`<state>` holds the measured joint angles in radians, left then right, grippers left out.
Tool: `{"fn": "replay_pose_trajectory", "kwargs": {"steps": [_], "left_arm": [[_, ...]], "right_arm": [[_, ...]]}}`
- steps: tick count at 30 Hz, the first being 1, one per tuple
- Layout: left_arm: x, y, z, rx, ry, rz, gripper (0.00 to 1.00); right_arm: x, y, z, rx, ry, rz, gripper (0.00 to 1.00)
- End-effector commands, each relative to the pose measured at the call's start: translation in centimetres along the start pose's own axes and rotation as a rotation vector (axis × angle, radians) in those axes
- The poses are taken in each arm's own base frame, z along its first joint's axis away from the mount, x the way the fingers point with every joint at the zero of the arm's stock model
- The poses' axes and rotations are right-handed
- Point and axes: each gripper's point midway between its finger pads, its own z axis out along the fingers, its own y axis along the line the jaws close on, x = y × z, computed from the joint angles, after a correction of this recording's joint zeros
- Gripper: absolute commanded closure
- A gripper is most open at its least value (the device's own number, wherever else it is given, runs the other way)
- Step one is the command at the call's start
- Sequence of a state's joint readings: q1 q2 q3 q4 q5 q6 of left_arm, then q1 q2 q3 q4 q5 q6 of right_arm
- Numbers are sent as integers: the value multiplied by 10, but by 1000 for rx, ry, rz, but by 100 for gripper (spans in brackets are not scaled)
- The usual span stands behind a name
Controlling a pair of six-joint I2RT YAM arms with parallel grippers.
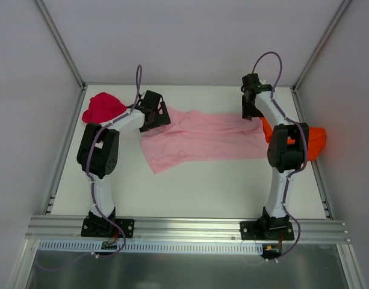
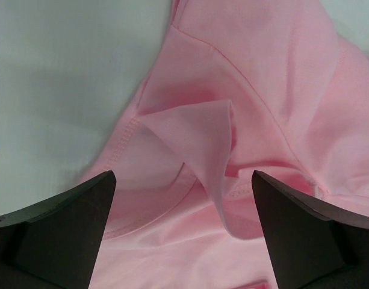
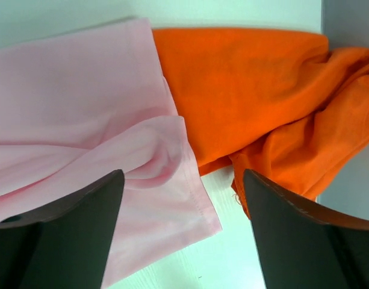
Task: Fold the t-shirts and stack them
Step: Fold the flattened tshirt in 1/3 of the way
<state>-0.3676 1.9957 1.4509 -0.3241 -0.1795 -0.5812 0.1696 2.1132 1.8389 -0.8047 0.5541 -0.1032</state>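
The left end effector (image 1: 155, 115), fingers apart, hangs over one rumpled end of the pink t-shirt (image 1: 199, 139). The right end effector (image 1: 251, 109), likewise apart, is over its other end. The orange t-shirt (image 1: 317, 142) lies beside the right one, the red t-shirt (image 1: 103, 107) beside the left.

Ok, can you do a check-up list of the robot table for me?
Surface: white table.
Job's things: pink t-shirt spread out, rumpled, in the middle; red t-shirt bunched far left; orange t-shirt bunched far right, touching the pink one. No stack yet.
Clutter: nothing seen.
Grippers: left gripper and right gripper both open, over the pink shirt's ends.
Cables: purple cables, one loop near each gripper.
Surroundings: grey walls, metal rail at the near edge.
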Motion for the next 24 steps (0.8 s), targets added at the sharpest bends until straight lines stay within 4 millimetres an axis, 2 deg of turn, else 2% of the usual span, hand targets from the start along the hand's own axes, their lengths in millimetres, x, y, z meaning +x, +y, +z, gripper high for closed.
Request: {"fn": "replay_pose_trajectory", "kwargs": {"steps": [1,3,6,7,9,11,14,16,18,19,21,22,24], "left_arm": [[-43,-39,-30,172,-158,-2,1],[-47,-46,-31,198,-162,4,3],[-47,-49,-33,204,-168,16,15],[-45,-47,-33,197,-164,19,21],[-39,-43,-33,174,-145,21,40],[-30,-36,-35,141,-117,34,51],[-22,-25,-37,94,-88,37,53],[-26,-25,-36,78,-99,36,43],[-31,-31,-34,94,-99,41,42],[-38,-39,-31,106,-103,40,44],[-33,-45,-21,115,-60,55,63],[-42,-52,-25,123,-71,52,64],[-43,-56,-24,123,-77,57,57]], "right_arm": [[-42,1,-36,-92,-177,82,18],[-41,2,-35,-99,-164,71,23],[-37,1,-27,-69,-138,49,27],[-39,4,-23,-66,-128,39,28],[-35,7,-19,-56,-88,15,26],[-40,11,-17,-44,-95,17,25],[-44,20,-19,-77,-115,39,23],[-42,26,-19,-110,-109,52,22],[-37,38,-22,-174,-85,41,21],[-35,40,-22,-188,-74,34,21],[-27,40,-23,-189,-35,4,22],[-27,39,-22,-185,-30,-2,22],[-27,35,-25,-178,-41,2,22]]}}
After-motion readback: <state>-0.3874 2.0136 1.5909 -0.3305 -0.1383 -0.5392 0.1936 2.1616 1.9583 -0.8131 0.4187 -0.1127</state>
